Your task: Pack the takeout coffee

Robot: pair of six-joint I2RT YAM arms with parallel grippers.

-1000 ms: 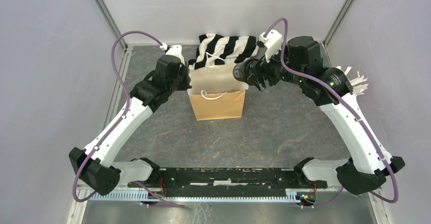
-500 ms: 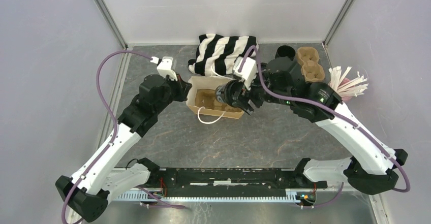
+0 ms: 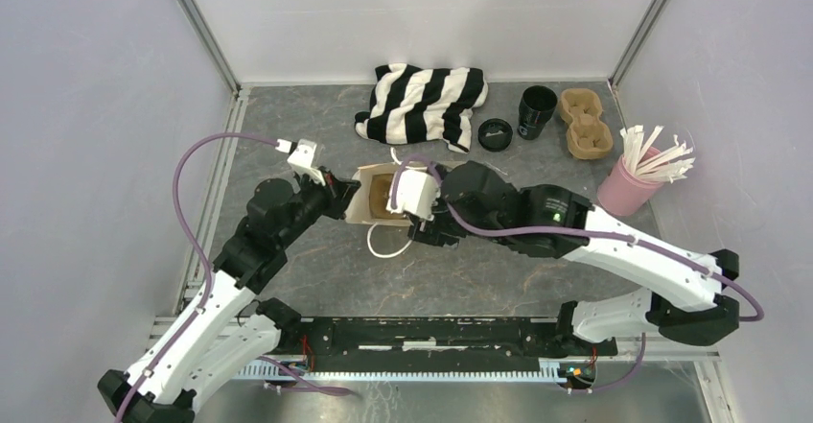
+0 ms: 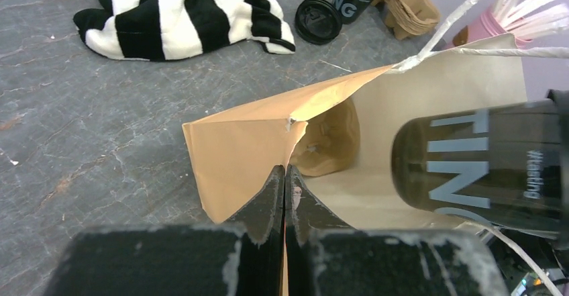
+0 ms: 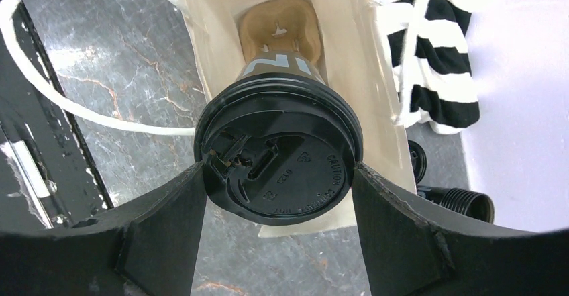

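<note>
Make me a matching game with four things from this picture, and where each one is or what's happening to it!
Things:
1. takeout coffee
2. paper bag
3. striped cloth
4. pink cup

Places or states:
A. holds white strips
B. lies at the back of the table
C. held by the right gripper
D. edge pinched by the left gripper

Pairs: 1-C, 2-D, 3-B, 4-A

bag [image 4: 235, 152] upright, takeout coffee [image 5: 278, 165] inside (partly)
</note>
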